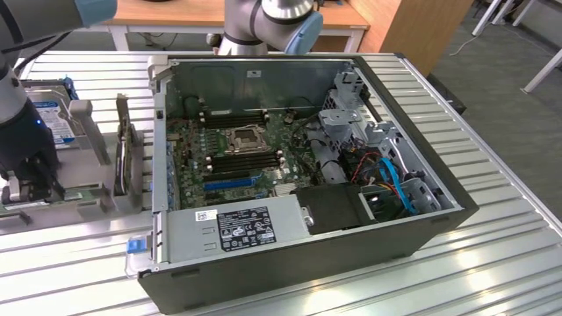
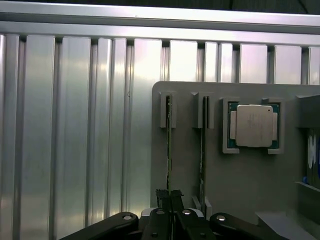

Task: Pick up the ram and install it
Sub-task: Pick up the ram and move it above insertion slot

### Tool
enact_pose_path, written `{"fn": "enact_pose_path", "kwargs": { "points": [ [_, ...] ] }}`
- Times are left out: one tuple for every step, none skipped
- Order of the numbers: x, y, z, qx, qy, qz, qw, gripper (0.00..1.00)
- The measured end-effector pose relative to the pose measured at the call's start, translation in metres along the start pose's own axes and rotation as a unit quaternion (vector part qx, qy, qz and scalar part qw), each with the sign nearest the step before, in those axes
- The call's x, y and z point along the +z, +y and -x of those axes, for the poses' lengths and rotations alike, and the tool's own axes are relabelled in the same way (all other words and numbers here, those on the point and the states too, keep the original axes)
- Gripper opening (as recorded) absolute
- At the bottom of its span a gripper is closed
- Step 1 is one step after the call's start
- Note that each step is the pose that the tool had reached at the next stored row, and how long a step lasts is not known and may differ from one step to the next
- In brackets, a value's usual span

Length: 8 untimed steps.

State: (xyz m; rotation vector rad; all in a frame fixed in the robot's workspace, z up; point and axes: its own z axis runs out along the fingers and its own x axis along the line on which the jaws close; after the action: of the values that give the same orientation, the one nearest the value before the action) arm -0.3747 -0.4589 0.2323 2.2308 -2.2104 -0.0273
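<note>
We count two sticks upright in the grey holder: the ram, seemingly clenched by the pincer, and a second stick; one processor chip.

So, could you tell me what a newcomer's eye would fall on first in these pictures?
The open computer case in the middle of the exterior view draws the eye first, its motherboard laid bare. In the wrist view, the gripper is shut on the thin edge of a ram standing in a slot of a grey holder, with a silver processor in a pocket beside the slots.
</note>
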Motion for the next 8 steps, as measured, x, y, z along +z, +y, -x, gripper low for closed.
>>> {"fn": "enact_pose_path", "kwargs": {
  "points": [
    [-0.0024,-0.0001,0.0,0.0,0.0,0.0,1.0,0.12],
    [-0.0046,-0.0002,0.0,0.0,0.0,0.0,1.0,0.12],
    [-0.0069,-0.0003,0.0,0.0,0.0,0.0,1.0,0.12],
    [-0.0093,-0.0005,0.0,0.0,0.0,0.0,1.0,0.12],
    [-0.0116,-0.0006,0.0,0.0,0.0,0.0,1.0,0.12],
    [-0.0139,-0.0008,0.0,0.0,0.0,0.0,1.0,0.12],
    [-0.0163,-0.0009,0.0,0.0,0.0,0.0,1.0,0.12],
    [-0.0187,-0.0011,0.0,0.0,0.0,0.0,1.0,0.12]
  ]
}}
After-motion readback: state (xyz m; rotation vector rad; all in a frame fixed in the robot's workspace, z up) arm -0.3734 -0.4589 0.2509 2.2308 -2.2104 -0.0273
